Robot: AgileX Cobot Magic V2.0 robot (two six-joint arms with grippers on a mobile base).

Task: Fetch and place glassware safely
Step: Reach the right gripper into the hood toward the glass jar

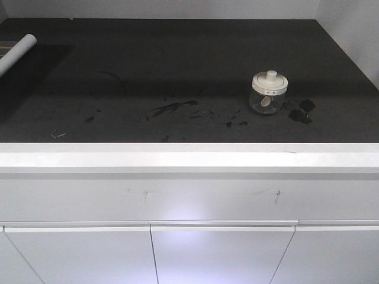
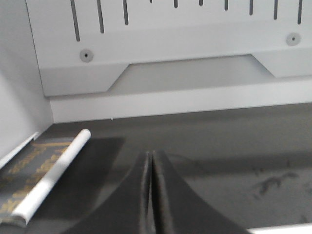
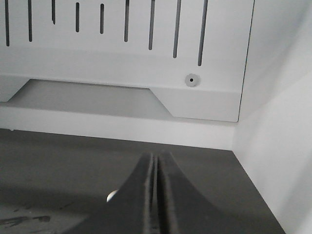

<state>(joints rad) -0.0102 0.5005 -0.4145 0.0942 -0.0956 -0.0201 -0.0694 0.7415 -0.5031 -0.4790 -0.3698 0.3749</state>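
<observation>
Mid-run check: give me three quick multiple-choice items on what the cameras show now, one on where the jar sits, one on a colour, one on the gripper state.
1. Where does the glass jar stand on the dark counter?
A. Right of centre, beside dark smudges
B. Far left, at the back
C. Inside a drawer

2. What colour is the jar's lid?
A. Red
B. Cream-white
C. Black

3. How are the left gripper and right gripper?
A. Both shut, empty
B. Left shut on the jar
C. Both wide open

Answers:
1 A: the front view shows it upright, right of centre, with the smudges just to its right.
2 B: lid and knob show pale against the counter.
3 A: each wrist view shows the jaws pressed together with nothing between.
</observation>
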